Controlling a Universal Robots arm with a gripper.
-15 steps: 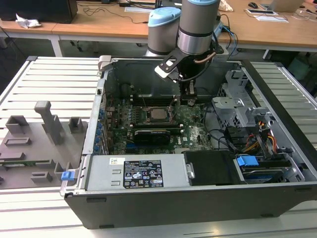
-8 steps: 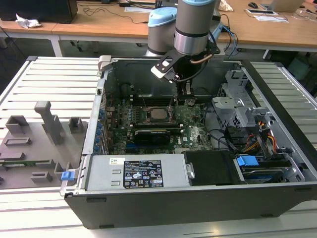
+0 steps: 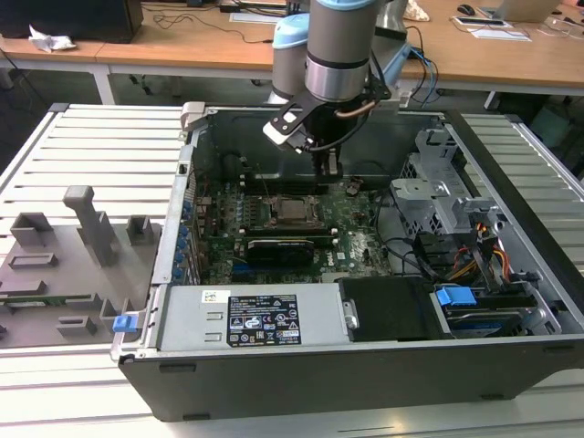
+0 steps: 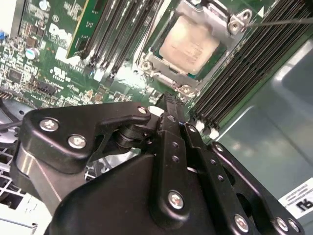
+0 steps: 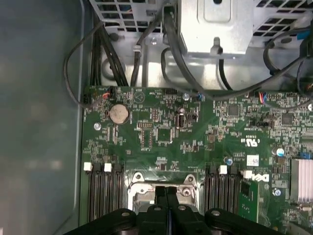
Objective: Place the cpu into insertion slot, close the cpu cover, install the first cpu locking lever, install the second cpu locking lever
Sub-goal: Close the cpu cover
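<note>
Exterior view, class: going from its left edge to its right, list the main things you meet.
Grey fixture plate → cpu → metal drive cage.

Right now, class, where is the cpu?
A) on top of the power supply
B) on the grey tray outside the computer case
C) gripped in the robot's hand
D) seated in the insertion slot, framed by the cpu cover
D: in the second wrist view the cpu lies flat inside the window of the cpu cover, apart from the hand, which is shut and empty.
</note>
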